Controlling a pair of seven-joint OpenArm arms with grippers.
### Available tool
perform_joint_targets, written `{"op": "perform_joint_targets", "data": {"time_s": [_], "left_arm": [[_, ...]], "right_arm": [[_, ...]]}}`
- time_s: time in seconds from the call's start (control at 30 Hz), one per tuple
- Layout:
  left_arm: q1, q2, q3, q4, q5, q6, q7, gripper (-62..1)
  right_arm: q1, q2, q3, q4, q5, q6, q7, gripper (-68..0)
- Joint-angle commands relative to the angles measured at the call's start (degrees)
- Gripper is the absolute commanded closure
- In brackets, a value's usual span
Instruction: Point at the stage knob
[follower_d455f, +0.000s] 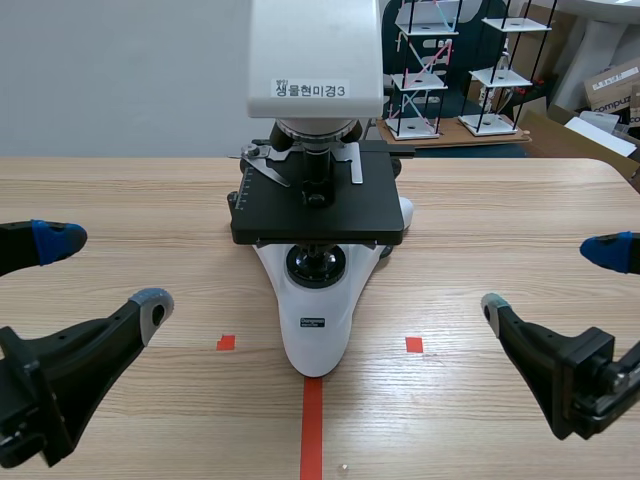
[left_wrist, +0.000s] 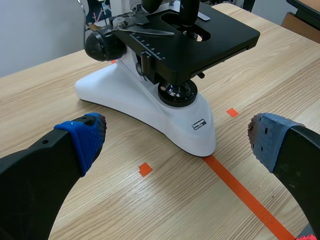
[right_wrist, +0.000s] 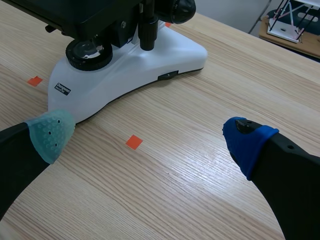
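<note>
Plainly, both pairs of fingers stand wide apart and hold nothing. The left gripper (follower_d455f: 103, 272) hangs low over the near left part of the table (follower_d455f: 120, 190), one blue pad (follower_d455f: 55, 240) on the outer finger and a grey one on the inner, with bare wood between them. The right gripper (follower_d455f: 552, 280) mirrors it on the near right side, its pale green pad (right_wrist: 50, 132) toward the middle and its blue pad on the outside.

Between the two arms, well apart from both, stands a microscope (follower_d455f: 318, 320). The narrow end of its white foot points toward the robot and meets the red tape line (follower_d455f: 312, 430). A small red tape square (follower_d455f: 226, 342) lies on the wood on each side of that foot, just ahead of each gripper. A round lamp lens (follower_d455f: 316, 263) sits on the foot under the flat black stage (follower_d455f: 320, 215).

The stage knob (right_wrist: 148, 27) shows best from the right wrist: a slim black stalk hanging down from the underside of the stage, on the side facing the right arm, just above the white foot. It is ahead of the right gripper and clear of its fingers. A larger round black focus knob (left_wrist: 102, 46) sticks out on the side facing the left arm. The white head above carries a printed label (follower_d455f: 311, 89).

Beyond the table's far edge stand wire racks (follower_d455f: 420, 70) and a cardboard box (follower_d455f: 612, 85).
</note>
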Motion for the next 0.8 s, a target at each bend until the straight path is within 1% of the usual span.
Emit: {"op": "perform_joint_targets", "data": {"time_s": [0.0,0.6,0.67,0.77], "left_arm": [[0.1,0.0,-0.2,0.7,-0.5,-0.1,-0.8,-60.2],[0.1,0.0,-0.2,0.7,-0.5,-0.1,-0.8,-60.2],[0.1,0.0,-0.2,0.7,-0.5,-0.1,-0.8,-60.2],[0.1,0.0,-0.2,0.7,-0.5,-0.1,-0.8,-60.2]], "right_arm": [[0.2,0.6,0.1,0.9,0.4,0.0,0.6,-66.7],[0.2,0.6,0.1,0.9,0.4,0.0,0.6,-66.3],[0.2,0.6,0.1,0.9,0.4,0.0,0.6,-63.3],[0.2,0.6,0.1,0.9,0.3,0.0,0.6,-53.5]]}}
